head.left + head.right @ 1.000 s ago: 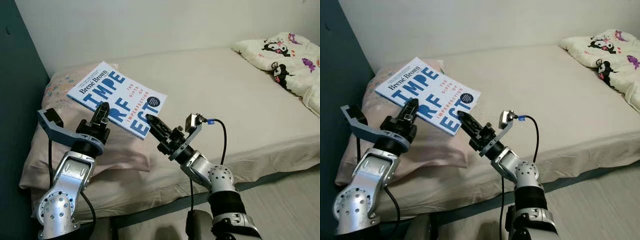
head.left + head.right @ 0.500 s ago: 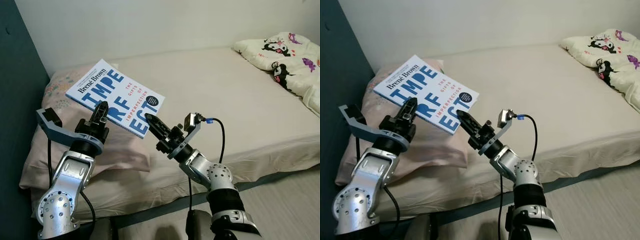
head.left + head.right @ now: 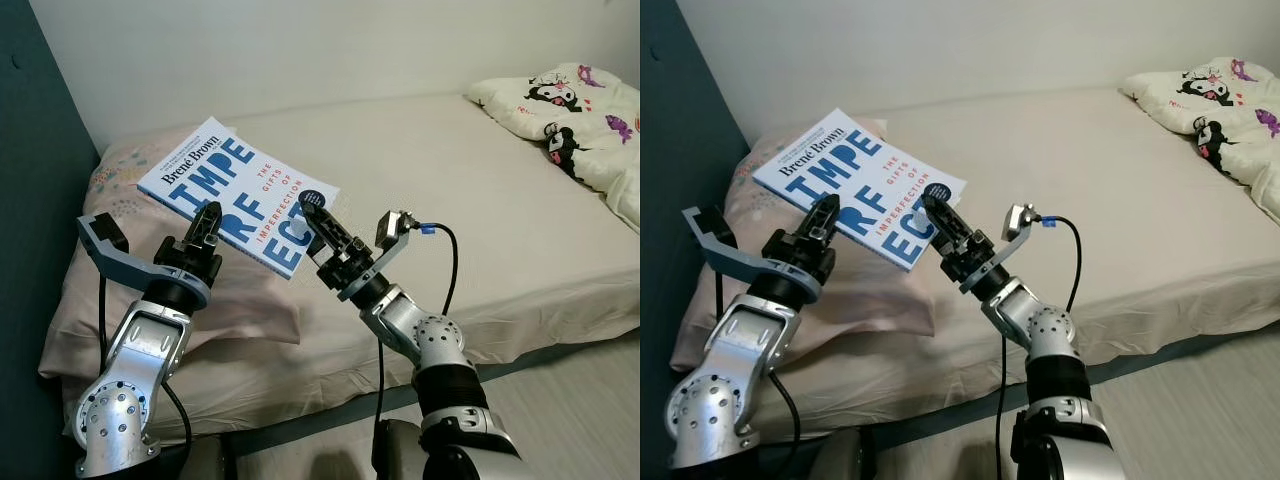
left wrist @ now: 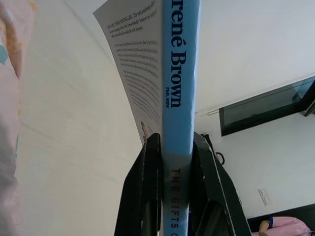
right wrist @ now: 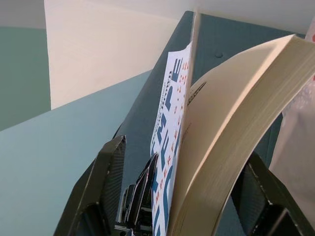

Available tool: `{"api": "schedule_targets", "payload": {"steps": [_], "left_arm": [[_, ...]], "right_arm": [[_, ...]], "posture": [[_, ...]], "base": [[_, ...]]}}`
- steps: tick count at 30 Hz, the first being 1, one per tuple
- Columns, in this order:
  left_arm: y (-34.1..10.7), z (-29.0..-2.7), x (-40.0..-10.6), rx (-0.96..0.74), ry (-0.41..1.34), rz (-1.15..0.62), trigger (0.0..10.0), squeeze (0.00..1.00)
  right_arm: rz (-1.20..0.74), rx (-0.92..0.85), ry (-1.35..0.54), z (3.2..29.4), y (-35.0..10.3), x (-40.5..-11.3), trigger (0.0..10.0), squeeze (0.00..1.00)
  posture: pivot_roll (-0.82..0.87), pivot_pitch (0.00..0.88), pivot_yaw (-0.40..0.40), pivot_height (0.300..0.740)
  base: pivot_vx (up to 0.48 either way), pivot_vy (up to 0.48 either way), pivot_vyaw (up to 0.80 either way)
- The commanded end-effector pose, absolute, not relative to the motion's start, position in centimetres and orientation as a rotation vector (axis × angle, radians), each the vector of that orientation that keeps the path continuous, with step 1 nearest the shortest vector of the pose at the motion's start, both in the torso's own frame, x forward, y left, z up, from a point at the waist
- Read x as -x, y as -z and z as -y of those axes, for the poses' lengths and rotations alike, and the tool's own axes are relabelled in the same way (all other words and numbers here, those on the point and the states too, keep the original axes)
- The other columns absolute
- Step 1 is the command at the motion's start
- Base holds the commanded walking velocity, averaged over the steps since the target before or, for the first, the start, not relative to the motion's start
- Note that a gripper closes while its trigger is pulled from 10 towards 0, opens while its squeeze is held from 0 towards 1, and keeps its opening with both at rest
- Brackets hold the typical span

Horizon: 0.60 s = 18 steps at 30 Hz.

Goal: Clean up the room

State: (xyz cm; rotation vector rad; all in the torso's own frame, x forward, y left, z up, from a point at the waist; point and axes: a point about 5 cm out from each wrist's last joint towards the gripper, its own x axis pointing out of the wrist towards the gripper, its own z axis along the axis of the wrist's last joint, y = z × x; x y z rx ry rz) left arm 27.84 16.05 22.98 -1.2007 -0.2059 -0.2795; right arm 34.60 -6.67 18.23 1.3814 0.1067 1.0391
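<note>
1. The left pincer [image 3: 207,222] is closed tight on the spine edge of the book [image 3: 240,193], as it was a second ago; in the left wrist view both fingers [image 4: 147,191] press the blue spine [image 4: 176,98] from either side.
2. The book is held in the air above the pink pillow [image 3: 150,290] at the bed's [image 3: 480,200] head end, about 10 o'clock from the robot, cover up.
3. The right pincer [image 3: 325,232] has moved up and slightly rightward since the earlier frames: before it sat just short of the book's near corner, now its spread fingers straddle that corner.
4. In the right wrist view the fingers [image 5: 106,182] stand wide apart with the cover and page block [image 5: 231,123] fanned between them; whether they touch the pages is hard to tell.
5. The patterned quilt [image 3: 570,115] at 2 o'clock is cut off by the frame.
</note>
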Motion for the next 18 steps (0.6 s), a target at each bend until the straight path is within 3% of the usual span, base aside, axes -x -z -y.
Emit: {"api": "schedule_targets", "payload": {"steps": [1, 2, 3, 18], "left_arm": [[-23.24, -16.14, -27.45, 1.183, 0.289, 0.221, 10.0, 0.0], [-23.24, -16.14, -27.45, 1.183, 0.289, 0.221, 10.0, 0.0], [-23.25, -16.17, -27.42, 1.183, 0.288, 0.222, 10.0, 0.0], [-23.21, -16.07, -27.4, 1.18, 0.288, 0.218, 10.0, 0.0]], "right_arm": [[-0.099, -1.394, -1.049, 6.53, -18.37, -34.68, 8.0, 0.0], [-0.099, -1.394, -1.049, 6.53, -18.37, -34.68, 8.0, 0.0], [-0.101, -1.407, -1.055, 6.5, -18.41, -34.67, 0.0, 0.0], [-0.095, -1.423, -1.046, 6.47, -18.31, -34.82, 0.0, 0.0]], "posture": [[0.08, 0.163, -0.019, 0.577], [0.08, 0.163, -0.019, 0.577], [0.08, 0.162, -0.021, 0.577], [0.08, 0.16, -0.021, 0.577]], "base": [[0.0, 0.0, 0.0], [0.0, 0.0, 0.0], [0.0, 0.0, 0.0], [0.0, 0.0, 0.0]]}}
